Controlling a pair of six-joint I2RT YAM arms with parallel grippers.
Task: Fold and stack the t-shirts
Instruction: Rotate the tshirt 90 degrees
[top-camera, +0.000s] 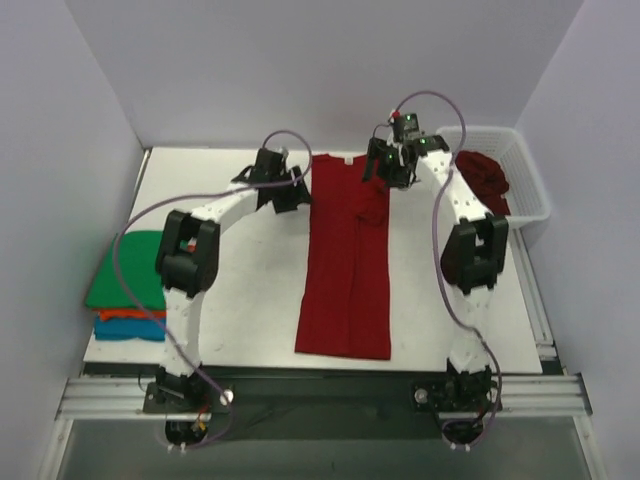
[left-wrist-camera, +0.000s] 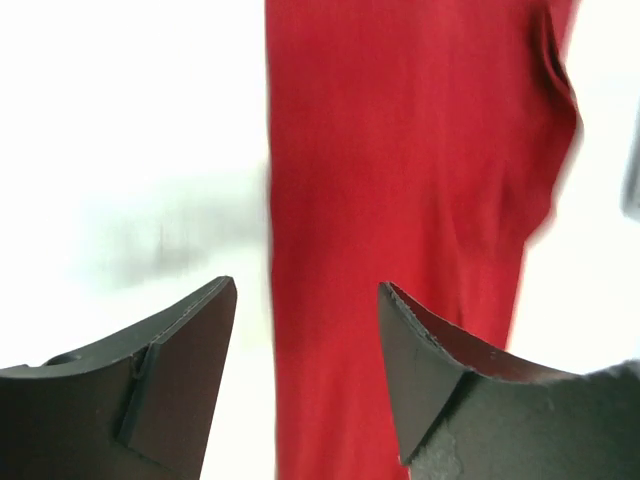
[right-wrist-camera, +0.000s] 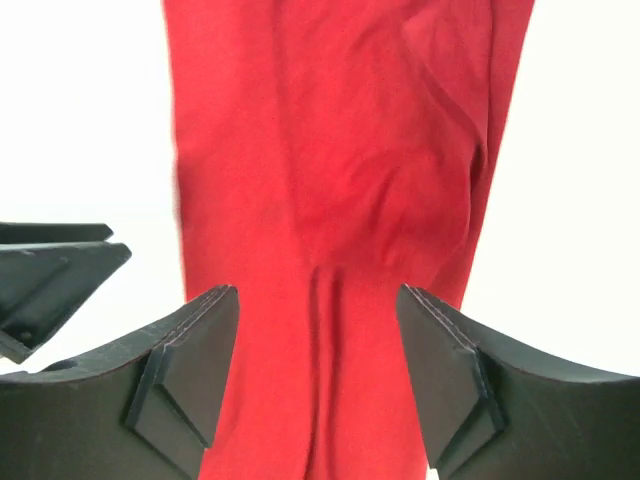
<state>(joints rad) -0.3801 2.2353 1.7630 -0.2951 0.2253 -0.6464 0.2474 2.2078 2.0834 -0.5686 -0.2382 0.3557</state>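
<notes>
Shirt: dark red t-shirt (top-camera: 345, 270), folded into a long narrow strip, collar at the far end, lying mid-desk (top-camera: 250, 300).
Left hand (left-wrist-camera: 305, 290): fingers apart, empty, over the shirt's left edge.
Right hand (right-wrist-camera: 318, 295): fingers apart, above wrinkled cloth.
Top view only: folded stack (top-camera: 128, 275) (green on top) at the desk's left edge.

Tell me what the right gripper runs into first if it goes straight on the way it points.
Most likely the dark red t-shirt spread on the table. The open right gripper aims at its folded cloth with nothing between, though depth is unclear.
</notes>
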